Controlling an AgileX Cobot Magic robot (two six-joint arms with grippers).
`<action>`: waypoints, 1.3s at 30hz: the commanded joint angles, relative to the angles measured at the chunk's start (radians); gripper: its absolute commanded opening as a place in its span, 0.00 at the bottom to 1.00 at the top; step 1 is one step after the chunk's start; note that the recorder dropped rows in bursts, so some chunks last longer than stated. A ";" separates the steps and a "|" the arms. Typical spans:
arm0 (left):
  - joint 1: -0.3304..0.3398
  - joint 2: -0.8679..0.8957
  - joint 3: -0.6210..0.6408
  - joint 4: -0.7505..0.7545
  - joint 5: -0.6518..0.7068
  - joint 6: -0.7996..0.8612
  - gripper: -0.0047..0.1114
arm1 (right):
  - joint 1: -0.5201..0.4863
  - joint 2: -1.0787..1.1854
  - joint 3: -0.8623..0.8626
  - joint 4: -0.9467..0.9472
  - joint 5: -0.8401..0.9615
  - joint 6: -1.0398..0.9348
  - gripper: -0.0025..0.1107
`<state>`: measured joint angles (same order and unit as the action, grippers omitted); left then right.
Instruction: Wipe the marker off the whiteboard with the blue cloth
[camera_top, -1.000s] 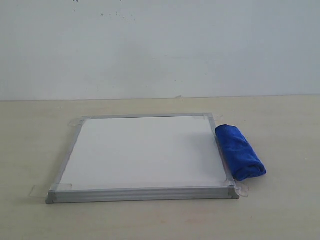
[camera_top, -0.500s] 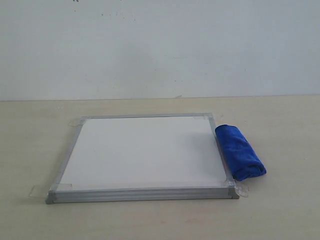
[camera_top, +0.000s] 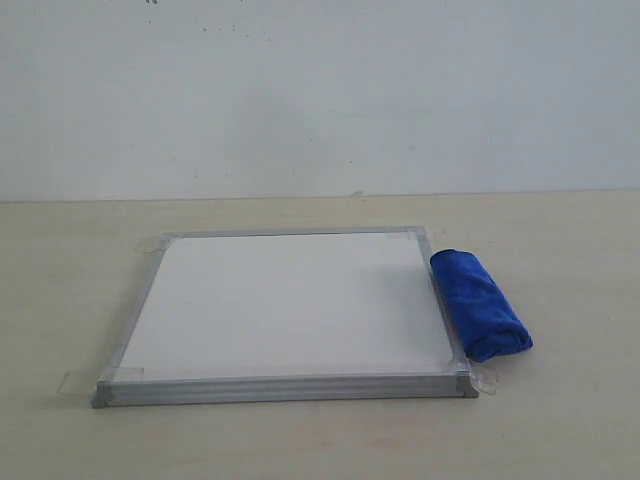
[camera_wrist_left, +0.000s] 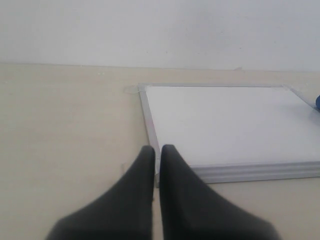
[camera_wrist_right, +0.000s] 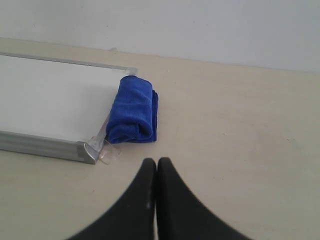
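The blue cloth (camera_top: 480, 303) lies lengthwise beside the whiteboard (camera_top: 290, 305), right of frame centre; the right claw (camera_wrist_right: 156, 162), tips together, is nearer.

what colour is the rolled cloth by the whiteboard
Deep blue; the rolled fuzzy cloth shows best in the right wrist view.

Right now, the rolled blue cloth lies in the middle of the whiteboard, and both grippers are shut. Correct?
No. The blue cloth lies on the table beside the whiteboard, as the exterior view shows. It is rolled, and the left gripper and right gripper are shut.
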<state>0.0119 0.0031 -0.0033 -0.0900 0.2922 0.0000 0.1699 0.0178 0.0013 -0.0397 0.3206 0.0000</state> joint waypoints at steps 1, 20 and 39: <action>-0.002 -0.003 0.003 0.001 -0.004 0.000 0.07 | 0.002 -0.008 -0.001 0.000 0.008 0.000 0.02; -0.002 -0.003 0.003 0.001 -0.004 0.000 0.07 | -0.111 -0.018 -0.001 0.008 0.019 0.008 0.02; -0.002 -0.003 0.003 0.001 -0.004 0.000 0.07 | -0.111 -0.018 -0.001 0.008 0.019 0.011 0.02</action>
<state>0.0119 0.0031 -0.0033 -0.0900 0.2922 0.0000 0.0617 0.0055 0.0013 -0.0338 0.3402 0.0114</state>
